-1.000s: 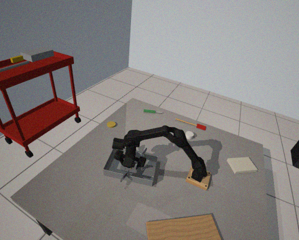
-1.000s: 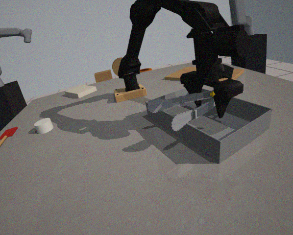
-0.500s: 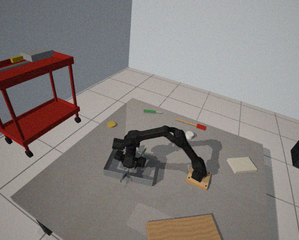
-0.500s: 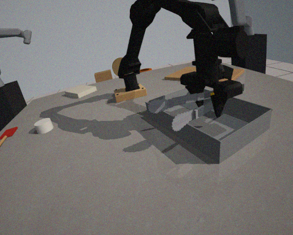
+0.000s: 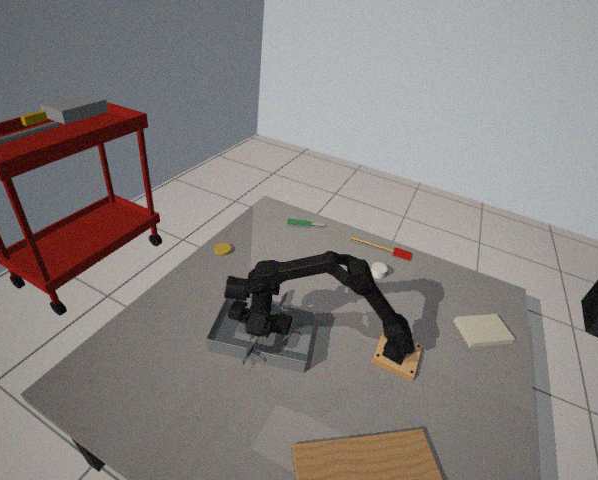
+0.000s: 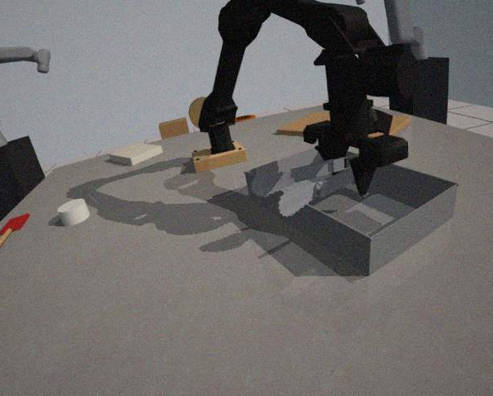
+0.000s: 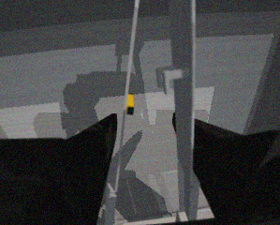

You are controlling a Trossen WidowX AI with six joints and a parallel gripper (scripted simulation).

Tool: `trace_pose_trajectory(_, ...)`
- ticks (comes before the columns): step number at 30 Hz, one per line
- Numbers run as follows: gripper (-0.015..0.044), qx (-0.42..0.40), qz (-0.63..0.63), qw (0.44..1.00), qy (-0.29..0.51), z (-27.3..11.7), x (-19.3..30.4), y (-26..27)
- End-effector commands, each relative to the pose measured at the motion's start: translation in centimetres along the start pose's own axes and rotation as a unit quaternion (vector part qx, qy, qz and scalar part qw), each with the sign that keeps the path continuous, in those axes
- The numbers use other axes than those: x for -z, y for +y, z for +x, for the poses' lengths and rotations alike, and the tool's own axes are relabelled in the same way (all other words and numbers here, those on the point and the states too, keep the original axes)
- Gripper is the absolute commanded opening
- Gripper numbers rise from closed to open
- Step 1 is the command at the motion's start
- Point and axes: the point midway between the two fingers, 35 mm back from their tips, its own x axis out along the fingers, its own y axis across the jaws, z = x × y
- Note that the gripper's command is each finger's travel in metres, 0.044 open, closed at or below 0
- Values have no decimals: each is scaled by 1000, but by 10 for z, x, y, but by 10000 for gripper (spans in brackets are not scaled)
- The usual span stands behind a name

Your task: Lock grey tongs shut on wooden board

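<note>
The grey tongs are still spread in a V, with their scalloped tips over the near-left side of the roasting tin in the exterior view. My gripper points down over the tin, its fingers about half apart. In the wrist view one tong arm lies along each finger's inner side, so it is shut on the tongs. A yellow mark sits on the left arm. The hinge is out of the wrist view and not clear elsewhere. The wooden board carries nothing visible.
A white cylinder, a red-headed tool, a green-handled tool and a yellow disc lie behind the arm in the top view. A cream block lies beyond the arm's base.
</note>
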Motion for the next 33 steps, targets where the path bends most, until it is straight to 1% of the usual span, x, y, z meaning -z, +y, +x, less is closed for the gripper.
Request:
trace_pose_trajectory(1, 214, 1, 0, 1000, 0, 0, 0, 0)
trace_pose_trajectory(31, 14, 1, 0, 1000, 0, 0, 0, 0)
trace_pose_trajectory(33, -38, 1, 0, 1000, 0, 0, 0, 0)
